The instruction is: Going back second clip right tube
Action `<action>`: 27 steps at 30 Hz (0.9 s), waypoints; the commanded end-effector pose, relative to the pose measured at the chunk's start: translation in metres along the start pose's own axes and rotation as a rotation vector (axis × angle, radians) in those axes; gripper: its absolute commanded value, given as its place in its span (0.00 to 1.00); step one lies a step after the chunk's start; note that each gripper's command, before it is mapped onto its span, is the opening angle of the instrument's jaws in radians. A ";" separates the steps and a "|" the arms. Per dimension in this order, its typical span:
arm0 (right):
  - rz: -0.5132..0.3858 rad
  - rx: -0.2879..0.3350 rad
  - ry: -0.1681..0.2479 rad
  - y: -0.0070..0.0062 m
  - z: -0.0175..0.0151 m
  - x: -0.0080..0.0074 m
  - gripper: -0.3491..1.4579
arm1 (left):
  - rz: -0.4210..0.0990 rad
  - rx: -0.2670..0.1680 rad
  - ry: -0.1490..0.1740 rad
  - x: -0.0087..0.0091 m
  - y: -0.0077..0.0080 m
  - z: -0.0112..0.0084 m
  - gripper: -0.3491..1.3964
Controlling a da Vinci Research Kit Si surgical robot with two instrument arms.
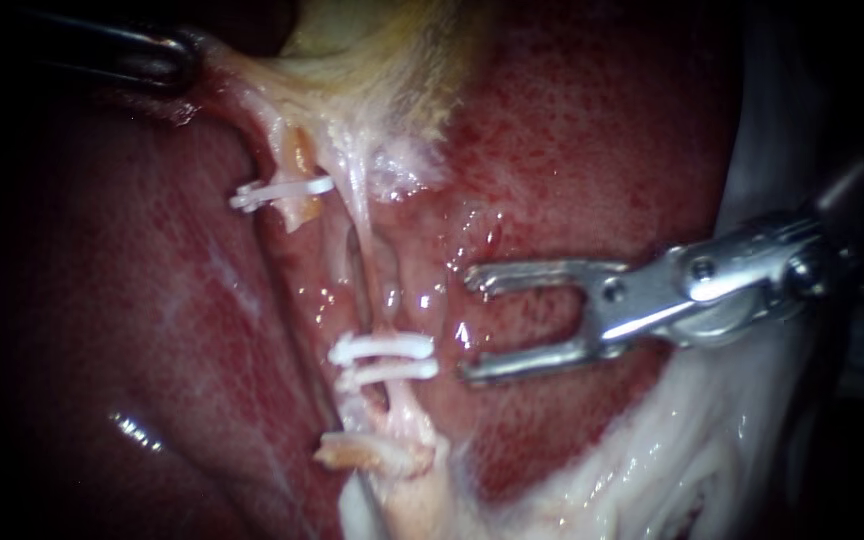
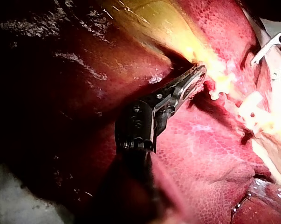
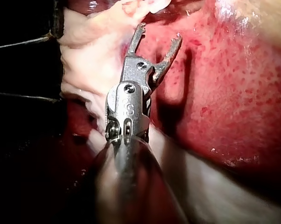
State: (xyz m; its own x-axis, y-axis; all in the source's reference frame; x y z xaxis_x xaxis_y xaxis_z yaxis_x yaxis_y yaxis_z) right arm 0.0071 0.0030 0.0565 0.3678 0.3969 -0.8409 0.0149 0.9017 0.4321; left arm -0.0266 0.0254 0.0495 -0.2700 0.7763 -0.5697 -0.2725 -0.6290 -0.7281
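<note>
The right instrument (image 1: 470,323) reaches in over the liver (image 1: 592,140) from that organ's right side. Its two metal jaws stand wide apart with nothing between them, and the right wrist view shows the same bare fork hanging above red, speckled liver surface. The jaw tips point toward the right tube (image 1: 364,250), a pale, glistening strand that runs down the middle of the liver from the yellowish gallbladder (image 1: 382,50). Two white clips sit across the lower stretch of this tube. The upper clip (image 1: 384,346) and the lower clip (image 1: 392,371) lie just beside each other and nearly parallel. The parted jaws are level with this pair, near it but touching neither clip, and a strip of wet liver shows in the gap between metal and plastic. Toward the liver's left side, the left tube (image 1: 297,160) carries a single clip (image 1: 282,190) higher up, well apart from the pair. The left instrument (image 1: 174,52) comes in at the liver's upper left edge as a dark shaft. Its jaws are clamped on the pale tissue at the gallbladder's narrow end, which stretches taut toward them. In the left wrist view those jaws lie close together on yellowish tissue at the gallbladder's edge.
</note>
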 end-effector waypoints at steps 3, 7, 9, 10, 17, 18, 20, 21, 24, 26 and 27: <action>0.002 0.001 0.000 0.0001 -0.0008 -0.0003 0.47 | 0.000 0.001 0.000 -0.0001 -0.0002 0.0001 0.00; -0.005 0.008 0.001 0.0001 -0.0010 -0.0006 0.47 | 0.003 0.006 0.001 -0.0008 -0.0004 0.0009 0.00; -0.005 0.008 0.001 0.0000 -0.0010 -0.0007 0.47 | 0.007 0.009 0.002 -0.0014 -0.0007 0.0016 0.00; -0.005 0.008 0.001 0.0000 -0.0010 -0.0007 0.47 | 0.008 0.011 0.003 -0.0016 -0.0009 0.0019 0.00; -0.012 0.009 0.001 0.0000 -0.0011 -0.0007 0.47 | 0.016 0.007 -0.014 -0.0040 -0.0026 0.0047 0.00; -0.012 0.009 0.001 0.0000 -0.0011 -0.0007 0.47 | 0.012 0.006 -0.018 -0.0042 -0.0028 0.0050 0.00; -0.012 0.009 0.001 0.0000 -0.0011 -0.0007 0.47 | 0.009 0.003 -0.025 -0.0047 -0.0031 0.0058 0.00; -0.012 0.009 0.001 0.0000 -0.0011 -0.0007 0.47 | 0.010 0.000 -0.029 -0.0049 -0.0032 0.0062 0.00; -0.012 0.009 0.001 0.0000 -0.0011 -0.0007 0.47 | 0.012 0.001 -0.032 -0.0051 -0.0033 0.0067 0.00; -0.012 0.009 0.001 0.0000 -0.0011 -0.0007 0.47 | 0.011 -0.002 -0.033 -0.0051 -0.0033 0.0067 0.00; -0.012 0.009 0.001 0.0000 -0.0011 -0.0007 0.47 | 0.011 -0.002 -0.033 -0.0050 -0.0033 0.0067 0.00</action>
State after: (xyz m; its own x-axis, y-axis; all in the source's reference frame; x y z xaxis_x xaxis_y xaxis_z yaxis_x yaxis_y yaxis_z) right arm 0.0058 0.0029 0.0568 0.3671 0.3861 -0.8463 0.0260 0.9052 0.4242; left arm -0.0306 0.0232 0.0574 -0.3031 0.7673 -0.5651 -0.2676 -0.6377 -0.7223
